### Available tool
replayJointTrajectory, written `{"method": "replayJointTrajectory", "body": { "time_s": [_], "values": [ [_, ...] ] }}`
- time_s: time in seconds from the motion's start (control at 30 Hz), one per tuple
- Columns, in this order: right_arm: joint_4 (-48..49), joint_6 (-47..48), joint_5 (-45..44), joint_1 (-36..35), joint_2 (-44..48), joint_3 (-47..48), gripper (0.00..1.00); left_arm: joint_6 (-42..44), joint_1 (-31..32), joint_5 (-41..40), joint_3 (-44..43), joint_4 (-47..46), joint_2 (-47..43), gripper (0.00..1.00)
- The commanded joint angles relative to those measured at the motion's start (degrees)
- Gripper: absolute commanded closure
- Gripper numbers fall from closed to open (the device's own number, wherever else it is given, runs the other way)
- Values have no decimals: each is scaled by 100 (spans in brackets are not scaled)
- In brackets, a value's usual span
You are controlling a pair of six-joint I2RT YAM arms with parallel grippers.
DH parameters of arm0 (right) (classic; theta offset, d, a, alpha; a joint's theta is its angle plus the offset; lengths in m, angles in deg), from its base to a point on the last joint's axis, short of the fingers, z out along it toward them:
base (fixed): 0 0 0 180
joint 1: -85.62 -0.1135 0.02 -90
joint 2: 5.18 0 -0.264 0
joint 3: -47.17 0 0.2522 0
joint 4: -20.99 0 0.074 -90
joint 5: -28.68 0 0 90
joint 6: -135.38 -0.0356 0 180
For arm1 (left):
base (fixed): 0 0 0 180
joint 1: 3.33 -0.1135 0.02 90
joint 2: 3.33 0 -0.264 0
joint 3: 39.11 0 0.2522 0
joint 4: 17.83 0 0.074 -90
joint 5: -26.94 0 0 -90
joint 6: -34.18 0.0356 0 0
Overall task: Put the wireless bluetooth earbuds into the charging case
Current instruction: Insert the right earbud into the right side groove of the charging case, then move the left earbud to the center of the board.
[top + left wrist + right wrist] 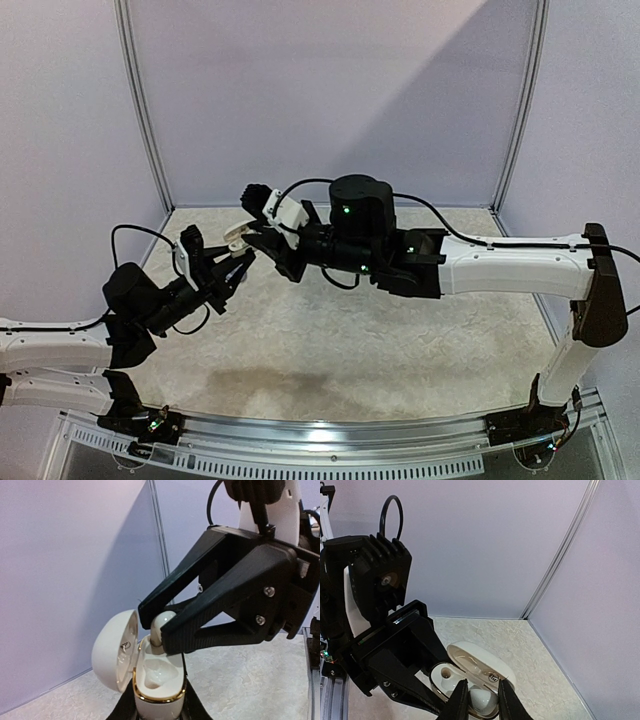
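Up above the desk (330, 350), the left hand (232, 270) is clamped on the base of the open white charging case (152, 692), its lid (112, 650) swung aside; the right hand (482, 687) pinches a white earbud (164, 620) at the mouth of one socket

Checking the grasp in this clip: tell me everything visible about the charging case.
The charging case is a glossy white, plastic-looking pebble with a gold rim, held upright off the table in the left end effector. Its lid is hinged open. One moulded well looks empty; the right end effector holds a white earbud at the other.
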Motion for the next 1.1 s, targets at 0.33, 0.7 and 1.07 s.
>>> {"method": "replayJointTrajectory", "body": {
  "time_s": [0.33,0.7,1.07],
  "values": [
    [-411,-185,-1,-26,122,458,62,-355,-37,-96,-12,6,-25,100],
    [-710,-1393,-529,342,928,923,41,-512,-55,-162,-34,106,10,100],
    [-5621,-5875,-2241,2222,372,1606,44,-572,-55,-150,-43,170,23,100]
  ]
}}
